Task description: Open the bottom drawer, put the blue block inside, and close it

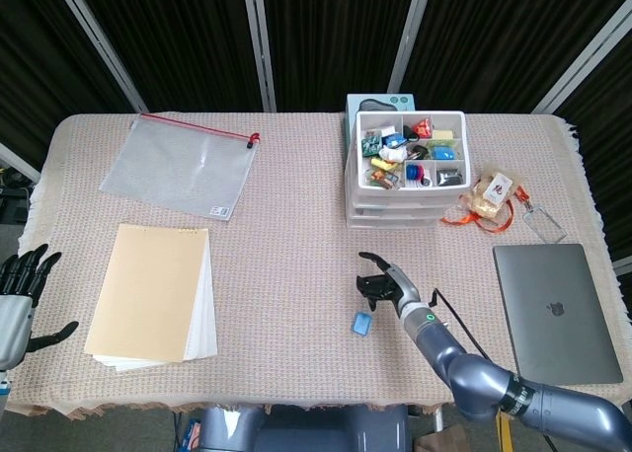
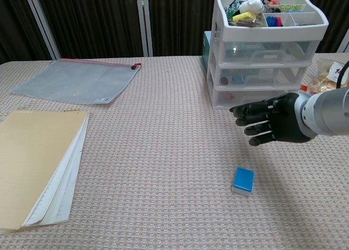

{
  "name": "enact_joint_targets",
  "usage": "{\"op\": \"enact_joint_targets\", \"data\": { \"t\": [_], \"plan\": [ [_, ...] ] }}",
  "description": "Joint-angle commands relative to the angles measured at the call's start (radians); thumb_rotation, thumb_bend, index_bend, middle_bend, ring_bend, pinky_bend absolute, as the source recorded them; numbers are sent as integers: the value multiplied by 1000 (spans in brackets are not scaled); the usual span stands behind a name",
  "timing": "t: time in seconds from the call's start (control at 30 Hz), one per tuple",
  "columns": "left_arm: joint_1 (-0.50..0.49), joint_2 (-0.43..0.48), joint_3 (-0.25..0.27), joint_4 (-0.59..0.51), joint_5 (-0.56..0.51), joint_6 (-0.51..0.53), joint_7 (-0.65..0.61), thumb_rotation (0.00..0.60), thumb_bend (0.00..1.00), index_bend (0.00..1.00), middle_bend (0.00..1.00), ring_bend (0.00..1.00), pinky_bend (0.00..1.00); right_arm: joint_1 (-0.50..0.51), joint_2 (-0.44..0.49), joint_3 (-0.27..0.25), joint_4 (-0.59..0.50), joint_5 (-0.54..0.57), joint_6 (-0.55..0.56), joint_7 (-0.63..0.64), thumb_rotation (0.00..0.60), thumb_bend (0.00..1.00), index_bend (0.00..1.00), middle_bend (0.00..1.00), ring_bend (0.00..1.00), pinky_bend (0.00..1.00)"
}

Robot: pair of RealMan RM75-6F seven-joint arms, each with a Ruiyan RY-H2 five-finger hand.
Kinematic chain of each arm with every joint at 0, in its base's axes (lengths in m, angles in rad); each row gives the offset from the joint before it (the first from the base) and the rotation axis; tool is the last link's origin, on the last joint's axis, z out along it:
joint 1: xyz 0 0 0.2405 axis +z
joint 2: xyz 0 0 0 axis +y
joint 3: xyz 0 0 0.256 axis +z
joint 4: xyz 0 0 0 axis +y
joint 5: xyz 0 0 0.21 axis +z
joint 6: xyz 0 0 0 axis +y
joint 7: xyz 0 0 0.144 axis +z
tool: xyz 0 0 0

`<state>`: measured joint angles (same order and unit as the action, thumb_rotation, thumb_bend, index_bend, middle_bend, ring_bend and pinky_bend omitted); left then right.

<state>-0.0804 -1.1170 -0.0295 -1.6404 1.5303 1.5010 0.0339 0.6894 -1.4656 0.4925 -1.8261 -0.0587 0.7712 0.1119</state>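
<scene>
A small blue block (image 1: 362, 323) (image 2: 243, 180) lies flat on the woven tablecloth, near the front. My right hand (image 1: 384, 283) (image 2: 270, 122) hovers just above and behind the block, fingers spread and pointing left, holding nothing. The white three-drawer unit (image 1: 405, 188) (image 2: 264, 70) stands at the back of the table with all drawers closed, its bottom drawer (image 2: 255, 97) just behind my right hand. My left hand (image 1: 18, 299) hangs off the table's left edge with its fingers apart, empty.
A tan notepad (image 1: 153, 294) (image 2: 34, 162) lies front left, a clear zip pouch (image 1: 182, 165) (image 2: 78, 81) back left. A closed laptop (image 1: 557, 312) sits at the right edge, a snack bag with orange lanyard (image 1: 491, 197) beside the drawers. A tray of small items tops the drawer unit.
</scene>
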Motion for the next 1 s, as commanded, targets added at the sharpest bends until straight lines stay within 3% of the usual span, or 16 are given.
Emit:
{"op": "enact_joint_targets", "data": {
  "t": [0.03,0.57,1.0],
  "plan": [
    [-1,0,1,-1,0,-2,0,600,171,78,0,0,0,32,-21,14,62,36,-10,23,600,499,121,783,818,754],
    [-3,2,1,5,20,10,-20,600,169,78,0,0,0,103,-82,56,268,191,-16,81,600,499,133,783,818,754],
    [-7,6,3,4,17,0,-36,600,171,78,0,0,0,132,-124,50,396,289,-44,64,600,500,140,784,818,753]
  ]
}}
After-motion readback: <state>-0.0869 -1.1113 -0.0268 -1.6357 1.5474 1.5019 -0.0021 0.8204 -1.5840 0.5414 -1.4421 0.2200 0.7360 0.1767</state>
